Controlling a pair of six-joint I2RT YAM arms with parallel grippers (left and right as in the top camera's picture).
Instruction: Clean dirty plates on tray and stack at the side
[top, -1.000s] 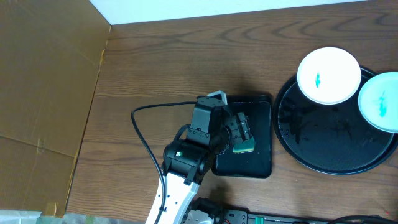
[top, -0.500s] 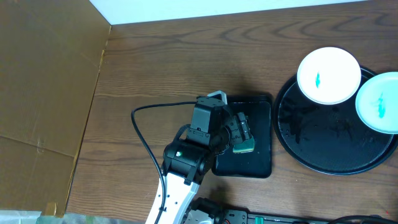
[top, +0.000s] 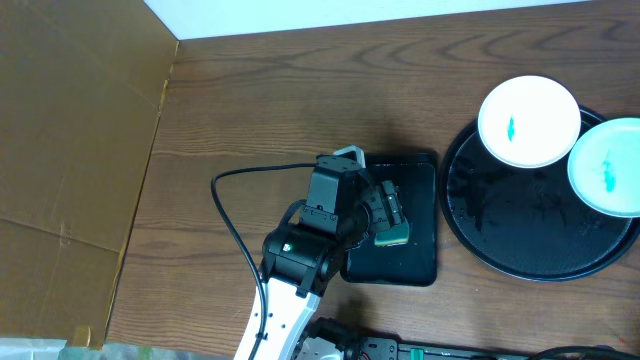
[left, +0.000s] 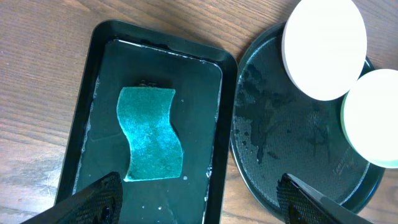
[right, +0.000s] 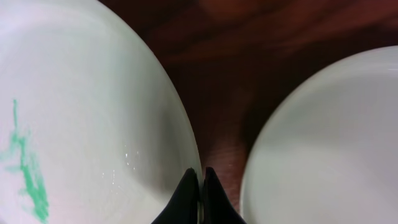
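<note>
Two white plates lie on the round black tray. The far plate has a small teal smear. The second plate, also smeared, sits at the frame's right edge. In the right wrist view my right gripper is shut on the rim of a smeared plate, with another white plate close beside it. The right gripper is outside the overhead view. My left gripper is open and empty above a teal sponge. Both plates also show in the left wrist view.
The sponge lies in a wet black rectangular tray left of the round tray. A brown cardboard sheet covers the left of the wooden table. A black cable loops from the left arm.
The plate at the right edge has slid a little to the left. The left arm and the sponge have not moved.
</note>
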